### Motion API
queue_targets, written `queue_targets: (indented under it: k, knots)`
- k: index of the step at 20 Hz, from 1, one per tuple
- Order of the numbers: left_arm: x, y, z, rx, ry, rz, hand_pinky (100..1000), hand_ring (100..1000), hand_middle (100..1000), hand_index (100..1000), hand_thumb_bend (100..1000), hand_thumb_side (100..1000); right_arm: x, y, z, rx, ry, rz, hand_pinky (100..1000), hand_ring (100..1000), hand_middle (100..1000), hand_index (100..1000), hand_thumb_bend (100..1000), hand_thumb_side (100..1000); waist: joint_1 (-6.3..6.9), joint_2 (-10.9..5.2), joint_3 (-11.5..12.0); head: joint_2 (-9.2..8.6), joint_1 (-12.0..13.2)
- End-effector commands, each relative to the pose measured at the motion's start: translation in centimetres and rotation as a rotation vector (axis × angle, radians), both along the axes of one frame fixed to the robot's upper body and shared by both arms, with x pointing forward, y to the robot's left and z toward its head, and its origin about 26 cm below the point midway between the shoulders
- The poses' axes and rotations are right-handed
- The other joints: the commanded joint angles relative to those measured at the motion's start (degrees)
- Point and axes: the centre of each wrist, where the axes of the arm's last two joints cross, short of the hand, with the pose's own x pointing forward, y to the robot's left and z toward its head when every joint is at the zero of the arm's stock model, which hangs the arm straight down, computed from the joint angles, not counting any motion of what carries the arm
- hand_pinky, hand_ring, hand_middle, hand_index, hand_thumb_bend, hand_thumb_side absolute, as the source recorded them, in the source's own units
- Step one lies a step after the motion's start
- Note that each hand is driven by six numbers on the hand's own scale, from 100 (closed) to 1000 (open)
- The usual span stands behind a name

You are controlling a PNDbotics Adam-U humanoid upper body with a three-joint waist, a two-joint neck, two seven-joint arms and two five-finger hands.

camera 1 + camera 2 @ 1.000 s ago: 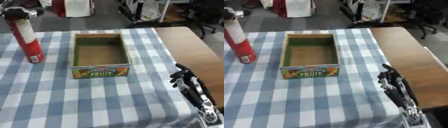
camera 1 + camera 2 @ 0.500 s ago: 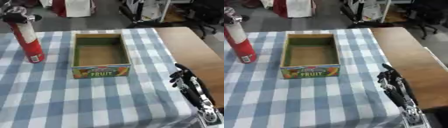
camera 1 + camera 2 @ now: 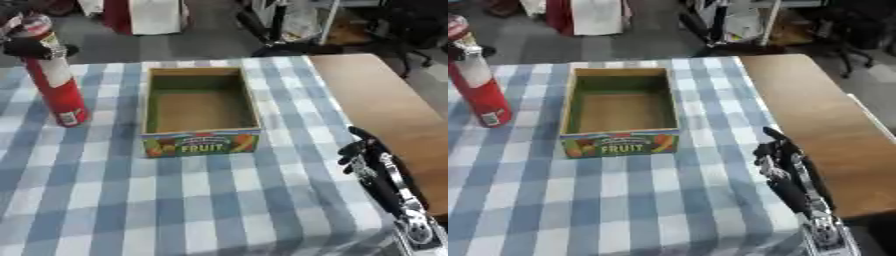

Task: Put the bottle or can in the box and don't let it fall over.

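1. Checked tablecloth (image 3: pixel 201 200): blue and white, it fills most of the frame; bare wood (image 3: pixel 385 105) shows along the right.
2. Box (image 3: pixel 200 145): at upper centre, its "FRUIT" panel faces you. You can see nothing inside it but its brown floor.
3. Can (image 3: pixel 54 82): a tall red cylinder with a white label, at the upper left, well left of the box. Its long axis is upright and its base appears to be on the cloth.
4. Your right hand (image 3: pixel 372 160): at the lower right, fingers relaxed and close together, holding nothing.
5. Your left hand (image 3: pixel 31 47): at the upper left edge, dark fingers open at the can's top.
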Motion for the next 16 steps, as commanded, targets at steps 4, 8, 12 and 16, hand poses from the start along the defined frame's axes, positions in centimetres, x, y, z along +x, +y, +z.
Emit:
queue_targets:
  k: [4, 8, 12, 16]
  knots:
    - [-0.2, 0.5, -1.0, -0.013, 0.063, -0.010, 505, 711, 666, 868, 367, 579, 0.3, -0.4, 0.7, -0.006, -0.022, -0.003, 477, 565, 577, 922, 100, 821, 0.03, -0.42, 0.0, -0.34, -0.1]
    - [-0.3, 0.7, -1.6, -0.017, 0.090, -0.015, 305, 595, 508, 784, 175, 405, 0.3, -0.4, 0.6, -0.004, -0.020, -0.003, 477, 565, 577, 922, 100, 821, -0.03, -0.41, 0.0, -0.30, -0.2]
    - [-0.3, 0.9, -1.9, -0.025, 0.099, -0.020, 100, 497, 404, 688, 100, 307, 0.3, -0.4, 0.6, -0.004, -0.020, -0.005, 477, 566, 577, 922, 100, 820, -0.04, -0.43, 0.0, -0.19, -0.2]
    - [-0.3, 0.7, -1.7, -0.033, 0.095, -0.030, 100, 466, 354, 646, 100, 313, 0.3, -0.4, 0.6, -0.004, -0.019, -0.007, 477, 566, 577, 922, 100, 820, -0.04, -0.46, 0.0, -0.18, -0.2]
